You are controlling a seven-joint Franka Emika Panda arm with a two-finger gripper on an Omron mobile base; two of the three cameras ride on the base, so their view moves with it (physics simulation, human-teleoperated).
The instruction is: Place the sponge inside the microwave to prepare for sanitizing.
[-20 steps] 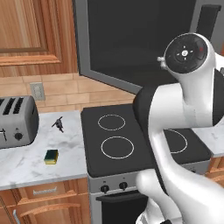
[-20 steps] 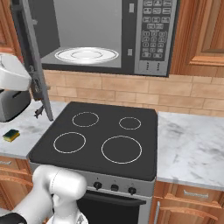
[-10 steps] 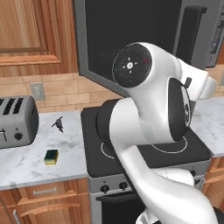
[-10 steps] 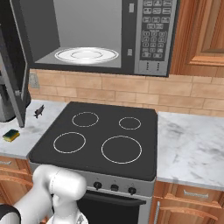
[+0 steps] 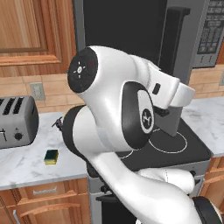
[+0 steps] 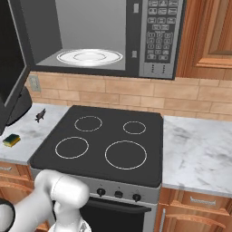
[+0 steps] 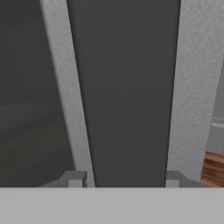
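1. One microwave (image 6: pixel 97 38), mounted above the stove, stands with its door (image 6: pixel 11 59) swung wide to the left; one white round plate (image 6: pixel 89 56) lies on its floor, and one keypad (image 6: pixel 159 34) sits on its right side.
2. One sponge (image 5: pixel 51 156), yellow with a green top, lies flat on the marble counter (image 5: pixel 22 164), left of the stove and in front of the toaster, well apart from the microwave. It also appears at the left edge of the right base view (image 6: pixel 11 140).
3. One silver toaster (image 5: pixel 15 122) with several slots stands at the counter's left end.
4. One small dark spiky object (image 6: pixel 40 115) rests on the counter between sponge and wall.
5. One black stove (image 6: pixel 102 142) carries four ring burners; several knobs line its front.
6. One tool (image 7: pixel 124 183): the two fingertips (image 7: pixel 75 180) stand spread on either side of the dark door panel; whether they press it cannot be told.
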